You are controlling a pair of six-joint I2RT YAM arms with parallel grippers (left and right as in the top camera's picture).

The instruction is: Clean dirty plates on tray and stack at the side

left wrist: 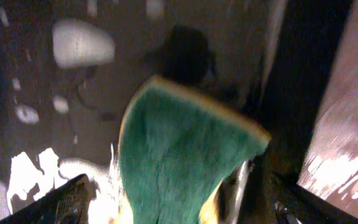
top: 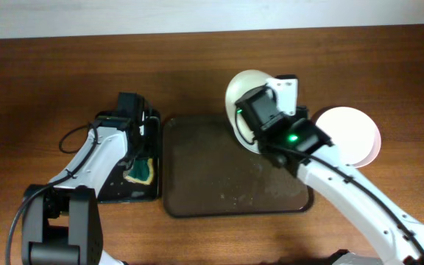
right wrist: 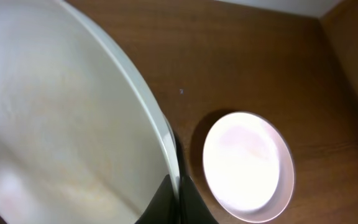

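My right gripper (top: 252,136) is shut on the rim of a cream plate (top: 243,92), held tilted above the far right corner of the dark brown tray (top: 205,169). In the right wrist view the held plate (right wrist: 61,124) fills the left side, pinched at its rim by my fingers (right wrist: 176,193). A white plate (top: 352,132) lies on the table to the right of the tray; it also shows in the right wrist view (right wrist: 247,165). My left gripper (top: 140,151) is over the black bin, fingers spread either side of a green and yellow sponge (left wrist: 179,155). The mint green plate is out of view.
A black rectangular bin (top: 147,193) stands left of the tray, with the sponge (top: 140,171) inside and wet foam patches (left wrist: 79,40). Crumbs dot the tray floor. The wooden table ends at a white wall at the far edge.
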